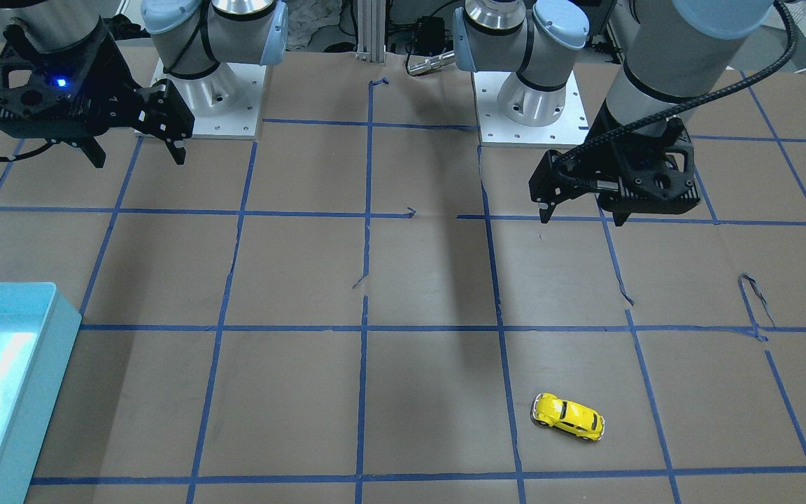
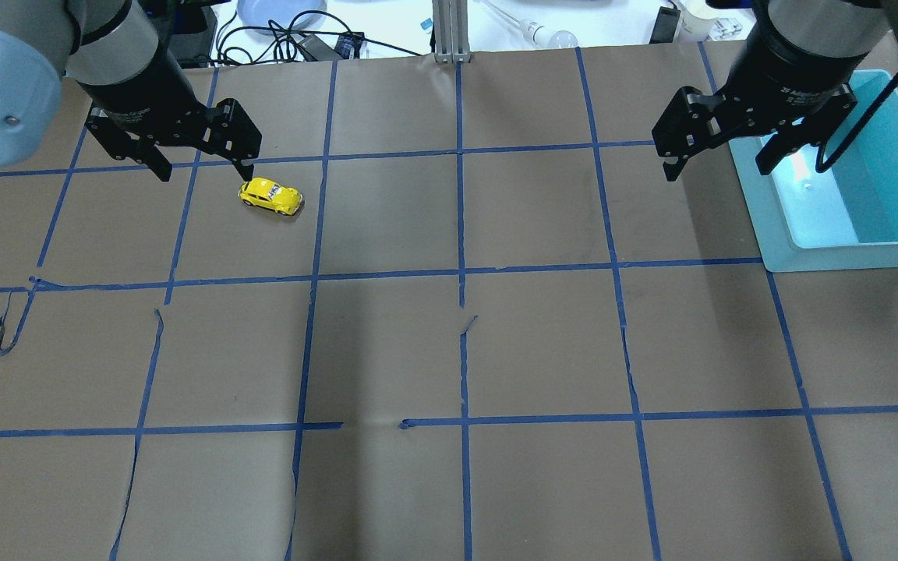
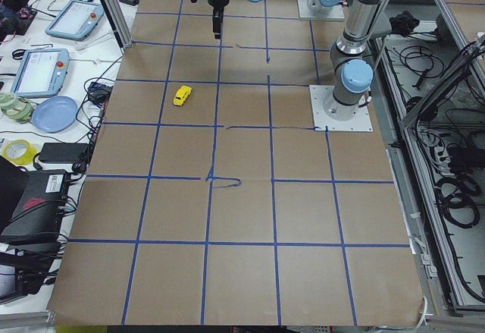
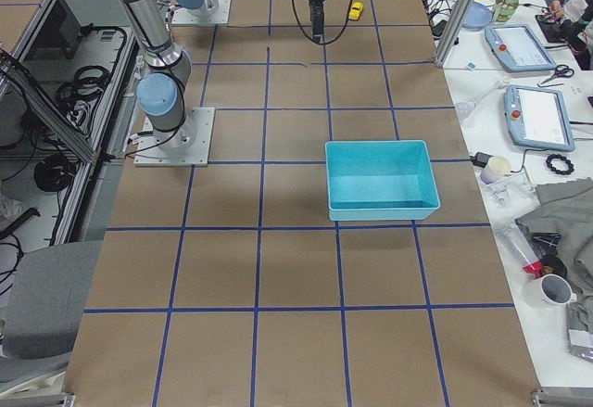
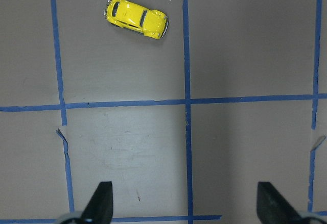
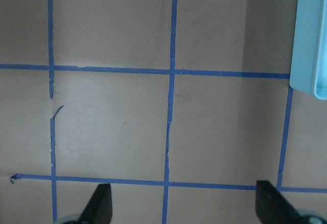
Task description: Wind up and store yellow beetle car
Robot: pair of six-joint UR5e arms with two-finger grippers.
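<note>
The yellow beetle car (image 1: 569, 416) stands on its wheels on the brown paper table top, on my left side towards the far edge. It also shows in the overhead view (image 2: 270, 196) and in the left wrist view (image 5: 136, 18). My left gripper (image 2: 206, 173) is open and empty. It hangs in the air above the table, nearer my base than the car (image 1: 585, 423). My right gripper (image 2: 715, 170) is open and empty. It hangs beside the near left edge of the teal bin (image 2: 839, 255).
The open teal bin (image 1: 25, 294) stands at the table's far right and looks empty (image 4: 380, 210). Blue tape lines grid the paper, with a few torn spots. Tablets, cables and tape rolls lie past the far edge (image 3: 45, 67).
</note>
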